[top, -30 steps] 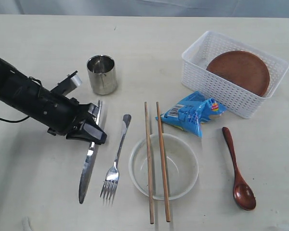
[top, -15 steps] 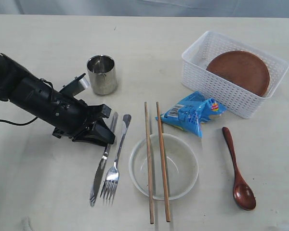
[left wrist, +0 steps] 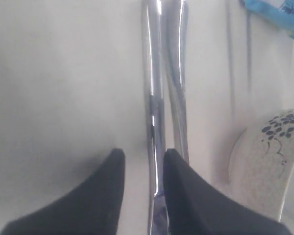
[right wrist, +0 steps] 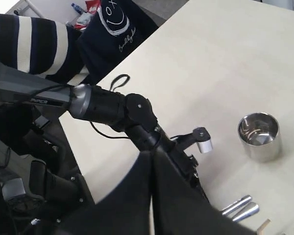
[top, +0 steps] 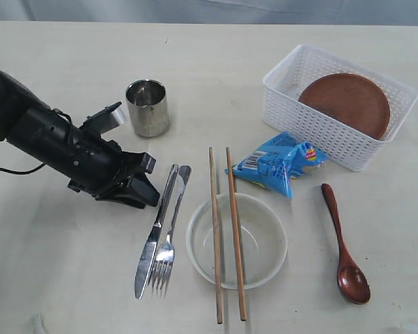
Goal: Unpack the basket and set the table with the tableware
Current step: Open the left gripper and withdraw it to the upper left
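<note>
My left gripper [top: 153,182] hovers low over the table [top: 70,278], jaws open. In the left wrist view the knife [left wrist: 154,98] lies between the fingers [left wrist: 186,196], close to one of them. The knife [top: 155,233] rests flat beside the fork [top: 168,229]. The steel cup [top: 148,108] stands behind them. Two chopsticks [top: 235,236] lie across the off-white bowl [top: 265,243]. A dark wooden spoon [top: 341,243] lies to the right. The white basket [top: 292,104] holds the brown plate [top: 345,104]. My right gripper [right wrist: 152,154] is shut, empty, and out of the exterior view.
A blue snack packet [top: 279,163] lies between the bowl and the basket. The left arm [top: 49,139] stretches in low from the left edge, with a cable trailing beside it. In the right wrist view a person in a striped top [right wrist: 34,44] stands past the table's edge.
The left gripper has opened and let go of the knife. The knife swung right and now lies flat alongside the fork. The right gripper stayed shut.
</note>
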